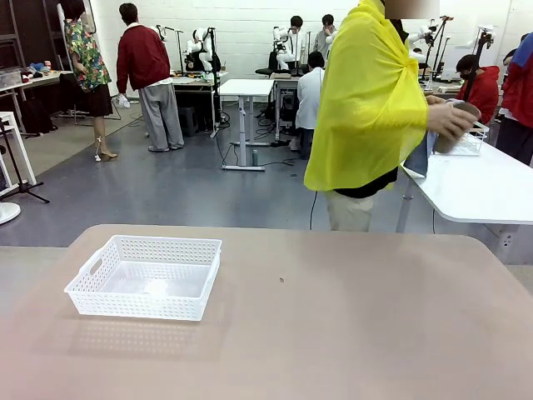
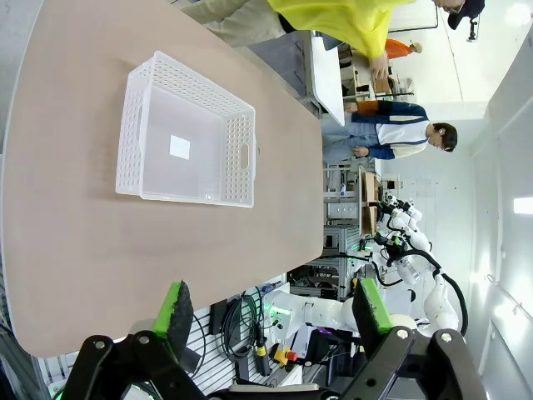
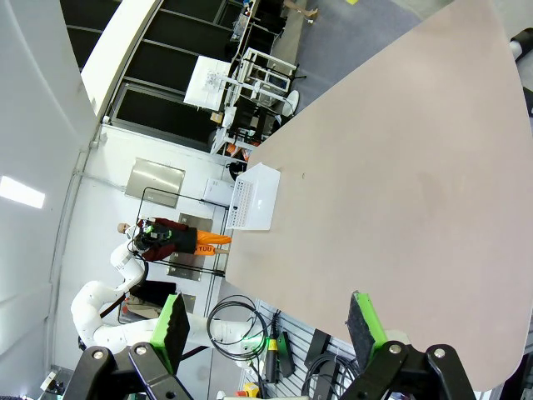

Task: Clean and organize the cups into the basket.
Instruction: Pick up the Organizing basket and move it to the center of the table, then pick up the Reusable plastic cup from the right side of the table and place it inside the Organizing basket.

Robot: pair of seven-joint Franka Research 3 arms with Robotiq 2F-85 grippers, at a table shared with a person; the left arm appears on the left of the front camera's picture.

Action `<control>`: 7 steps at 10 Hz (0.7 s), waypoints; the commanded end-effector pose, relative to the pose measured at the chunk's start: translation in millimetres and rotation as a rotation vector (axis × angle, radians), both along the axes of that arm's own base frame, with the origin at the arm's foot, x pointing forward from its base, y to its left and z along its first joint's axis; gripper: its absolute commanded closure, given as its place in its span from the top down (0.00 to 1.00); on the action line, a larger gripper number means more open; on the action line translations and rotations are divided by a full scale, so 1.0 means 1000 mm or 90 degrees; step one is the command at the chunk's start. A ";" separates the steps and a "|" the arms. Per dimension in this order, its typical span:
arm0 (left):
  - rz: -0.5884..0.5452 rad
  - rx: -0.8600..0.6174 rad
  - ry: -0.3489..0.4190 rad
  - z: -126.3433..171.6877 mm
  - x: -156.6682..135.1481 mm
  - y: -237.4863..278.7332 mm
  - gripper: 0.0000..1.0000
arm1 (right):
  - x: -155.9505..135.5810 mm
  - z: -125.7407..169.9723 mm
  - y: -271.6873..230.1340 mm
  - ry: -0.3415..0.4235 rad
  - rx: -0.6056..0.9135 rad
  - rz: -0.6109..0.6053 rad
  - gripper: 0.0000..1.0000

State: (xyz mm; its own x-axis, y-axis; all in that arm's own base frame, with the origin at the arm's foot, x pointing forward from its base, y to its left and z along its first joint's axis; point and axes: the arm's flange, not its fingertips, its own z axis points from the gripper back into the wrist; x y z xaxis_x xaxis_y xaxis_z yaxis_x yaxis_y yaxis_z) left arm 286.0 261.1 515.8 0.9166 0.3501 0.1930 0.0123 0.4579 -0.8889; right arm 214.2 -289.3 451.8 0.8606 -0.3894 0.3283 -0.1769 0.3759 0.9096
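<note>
While the left pincer (image 2: 271, 286) gapes, the basket (image 2: 237, 179) sits apart.

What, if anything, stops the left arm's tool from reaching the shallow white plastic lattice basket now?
Probably nothing, so likely yes. The white plastic lattice basket stands on the beige table, ahead of the open left tool, with nothing between them.

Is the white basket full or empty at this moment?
Empty: the basket has a bare floor in the front and left wrist views, with nothing lying in it.
</note>
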 end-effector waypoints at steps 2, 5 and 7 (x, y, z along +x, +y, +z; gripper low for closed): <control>-0.003 -0.003 -0.004 0.000 0.000 0.000 1.00 | -0.001 0.002 -0.001 0.001 0.005 0.002 1.00; -0.003 -0.003 -0.004 0.000 0.000 0.000 1.00 | -0.001 0.002 -0.001 0.001 0.005 0.002 1.00; -0.003 -0.003 -0.004 0.000 0.000 0.000 1.00 | -0.001 0.002 -0.001 0.001 0.005 0.002 1.00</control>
